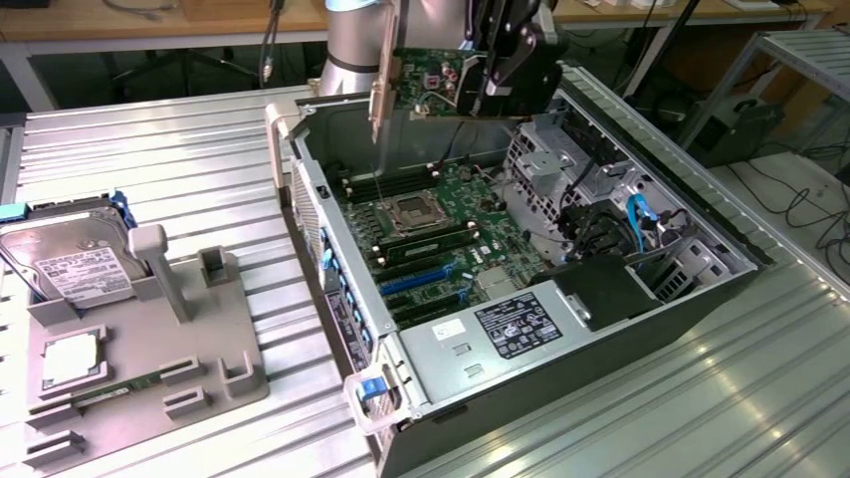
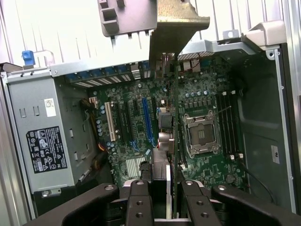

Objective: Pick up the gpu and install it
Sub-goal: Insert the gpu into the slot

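Observation:
The gpu [image 1: 428, 80], a green card with a silver end bracket [image 1: 384, 90], hangs upright above the far end of the open computer case [image 1: 724, 249]. My gripper [image 1: 499, 95] is shut on the card's edge away from the bracket. In the wrist view the gpu [image 2: 175, 108] is a thin sliver seen edge-on, running from between my gripper [image 2: 164, 193] fingers out to its bracket [image 2: 178, 30]. Below the card lies the motherboard [image 2: 136, 155] with its blue expansion slot [image 2: 147, 120] and CPU socket [image 2: 201, 134]. The card is well clear of the board.
A grey parts fixture [image 1: 146, 349] at the exterior view's left carries a silver hard drive [image 1: 74, 264], a processor [image 1: 74, 360] and a memory stick [image 1: 113, 393]. Inside the case are the power supply [image 1: 512, 334], drive cage [image 1: 551, 149] and blue cables [image 1: 638, 224].

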Tool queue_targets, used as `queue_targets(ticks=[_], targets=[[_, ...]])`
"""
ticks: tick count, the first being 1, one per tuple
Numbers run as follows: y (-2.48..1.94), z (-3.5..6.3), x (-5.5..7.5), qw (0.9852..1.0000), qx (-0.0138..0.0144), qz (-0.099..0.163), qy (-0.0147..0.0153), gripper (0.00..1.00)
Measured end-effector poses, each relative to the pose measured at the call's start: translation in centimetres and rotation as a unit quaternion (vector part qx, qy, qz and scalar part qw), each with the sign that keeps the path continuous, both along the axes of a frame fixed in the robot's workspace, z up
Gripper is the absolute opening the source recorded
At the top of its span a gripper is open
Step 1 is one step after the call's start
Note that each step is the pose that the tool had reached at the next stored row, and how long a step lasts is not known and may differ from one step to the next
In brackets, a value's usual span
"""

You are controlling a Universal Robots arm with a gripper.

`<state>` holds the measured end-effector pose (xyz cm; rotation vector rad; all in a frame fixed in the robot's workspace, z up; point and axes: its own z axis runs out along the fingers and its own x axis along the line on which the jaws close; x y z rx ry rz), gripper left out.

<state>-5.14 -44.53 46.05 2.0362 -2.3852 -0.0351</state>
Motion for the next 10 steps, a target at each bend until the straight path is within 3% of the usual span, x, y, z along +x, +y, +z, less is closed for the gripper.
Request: queue_targets(ticks=[10], targets=[[0.00, -0.57, 0.00, 1.0000, -0.0014, 0.002, 0.0000, 0.28]])
